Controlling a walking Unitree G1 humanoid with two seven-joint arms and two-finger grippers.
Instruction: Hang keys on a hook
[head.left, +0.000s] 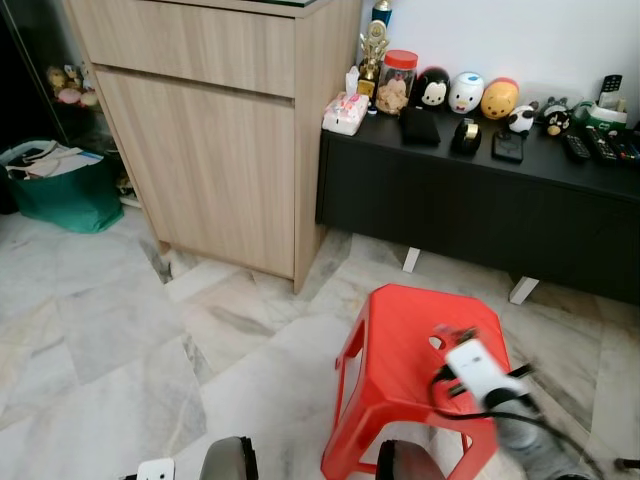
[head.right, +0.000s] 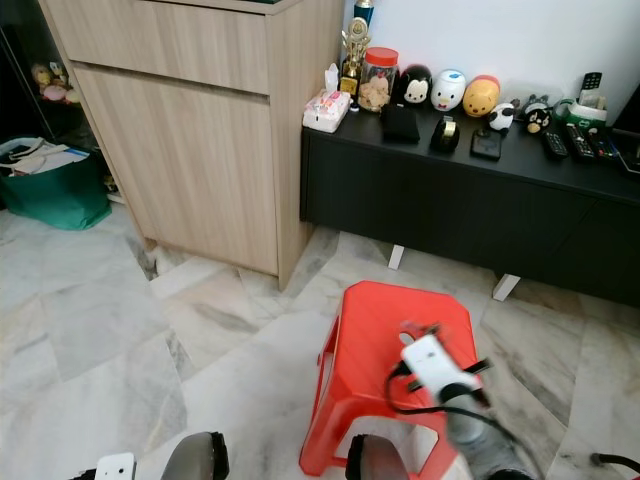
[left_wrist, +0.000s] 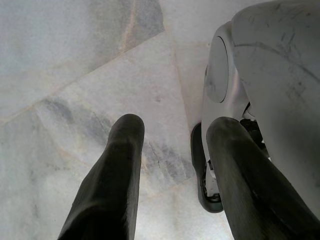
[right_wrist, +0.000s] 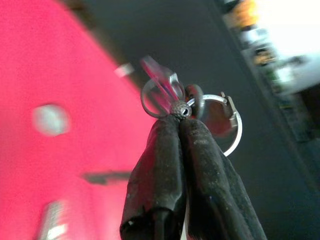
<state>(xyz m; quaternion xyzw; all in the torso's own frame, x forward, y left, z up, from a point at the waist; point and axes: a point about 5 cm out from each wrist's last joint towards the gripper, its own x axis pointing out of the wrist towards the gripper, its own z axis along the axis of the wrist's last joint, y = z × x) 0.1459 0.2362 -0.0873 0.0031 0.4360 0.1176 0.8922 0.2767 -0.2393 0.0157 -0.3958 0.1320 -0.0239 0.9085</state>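
Observation:
My right gripper is shut on a bunch of keys. A metal ring, a round dark fob and a clear tag stick out past the fingertips. In the eye views the right arm reaches over the seat of a red plastic stool, with the gripper blurred just above it. The left gripper hangs low by my body, open and holding nothing, above the marble floor.
A tall light-wood cabinet stands at the back left. Beside it is a low black sideboard carrying toy figures, a jar and remotes. A green bag sits on the floor at far left. Marble floor spreads left of the stool.

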